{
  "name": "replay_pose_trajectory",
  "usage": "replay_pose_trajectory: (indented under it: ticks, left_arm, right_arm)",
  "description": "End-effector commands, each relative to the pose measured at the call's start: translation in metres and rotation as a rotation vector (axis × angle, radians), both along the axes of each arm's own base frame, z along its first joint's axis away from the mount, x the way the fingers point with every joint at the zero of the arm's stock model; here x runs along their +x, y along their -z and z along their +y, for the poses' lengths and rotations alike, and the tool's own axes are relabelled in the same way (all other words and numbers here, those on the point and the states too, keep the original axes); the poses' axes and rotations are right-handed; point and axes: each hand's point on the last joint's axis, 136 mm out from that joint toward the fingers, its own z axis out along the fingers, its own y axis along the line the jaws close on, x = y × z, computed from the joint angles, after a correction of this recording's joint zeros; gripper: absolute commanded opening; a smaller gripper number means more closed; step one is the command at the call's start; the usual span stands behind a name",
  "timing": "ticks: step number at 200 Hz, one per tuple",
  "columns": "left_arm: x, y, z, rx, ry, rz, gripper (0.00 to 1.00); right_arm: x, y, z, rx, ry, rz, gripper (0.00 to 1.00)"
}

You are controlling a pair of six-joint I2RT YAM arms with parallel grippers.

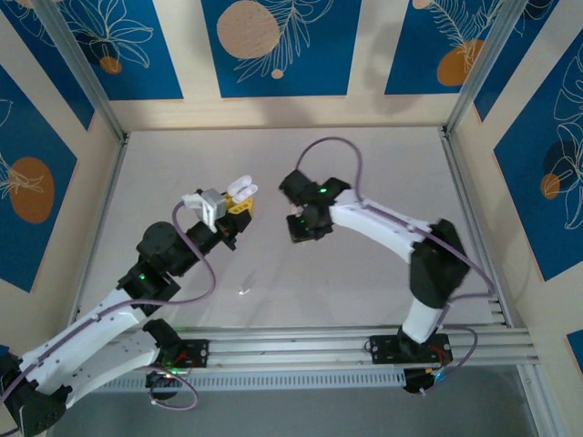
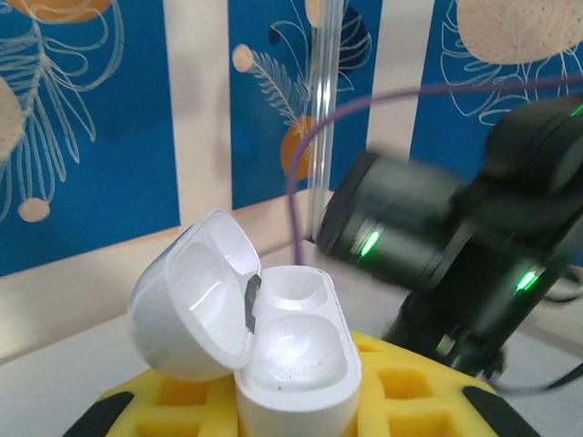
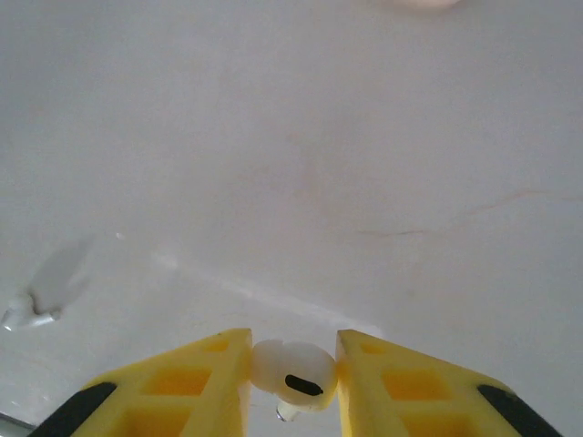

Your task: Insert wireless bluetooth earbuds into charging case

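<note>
**Top view.** Left gripper (image 1: 239, 208) raised over the middle of the table (image 1: 383, 164), somewhat toward its left edge, clamped on a white charging case (image 1: 239, 191) with the lid thrown open. Right gripper (image 1: 305, 228) just beside it on the right-edge side, apart from the case. Loose bud (image 1: 244, 291), tiny and white, lying on the table close to the near edge.

**Left wrist view.** Charging case (image 2: 296, 360) upright between yellow fingers (image 2: 410, 387) closed snugly on its lower body. Lid (image 2: 187, 309) hinged back to the left. Both wells (image 2: 296, 287) bare, nothing seated so far. Dark, blurred wrist of the right arm (image 2: 428, 237) looming close behind.

**Right wrist view.** White earbud (image 3: 293, 373) pinched between yellow fingers (image 3: 182, 387), jaws narrowed to the bud's own width, a dark oval patch facing the camera. Bare table (image 3: 291, 137) beyond. Loose bud (image 3: 27, 314) resting on the table off to one side.

**Hazards, judged from here.**
- With the first insertion apparently about to begin, most likely trouble is a misaligned bud catching on a well's rim instead of dropping in.
- Pressing down hard risks swivelling the case or pushing it out of a grip that reaches only its lower half.
- Also possible: the glossy bud squirting from a thin pinch, the lid being knocked shut, or the two closely placed grippers colliding.
</note>
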Motion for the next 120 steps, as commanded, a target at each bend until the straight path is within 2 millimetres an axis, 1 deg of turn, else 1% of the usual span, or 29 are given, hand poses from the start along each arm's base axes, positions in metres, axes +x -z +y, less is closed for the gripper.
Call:
replay_pose_trajectory:
  ticks: [1,19,39,55,78,120]
  left_arm:
    - [-0.005,-0.003,-0.019,-0.061,0.100,-0.025,0.15]
    - [-0.001,0.006,-0.033,-0.058,0.144,-0.026,0.15]
    - [0.001,0.013,-0.045,-0.057,0.181,-0.023,0.15]
    - [0.002,0.018,-0.053,-0.053,0.199,-0.011,0.15]
    - [0.002,0.022,-0.062,-0.051,0.225,0.004,0.15]
    - [0.000,0.025,-0.073,-0.051,0.263,0.021,0.15]
  right_arm:
    - [0.007,-0.061,-0.012,0.104,0.018,-0.206,0.31]
    - [0.005,-0.106,-0.021,0.173,0.005,-0.332,0.31]
    - [-0.002,-0.149,-0.021,0.244,-0.039,-0.437,0.31]
    - [-0.010,-0.171,-0.014,0.291,-0.093,-0.501,0.31]
    - [-0.018,-0.189,0.000,0.346,-0.162,-0.550,0.32]
    - [-0.022,-0.195,0.022,0.400,-0.236,-0.561,0.32]
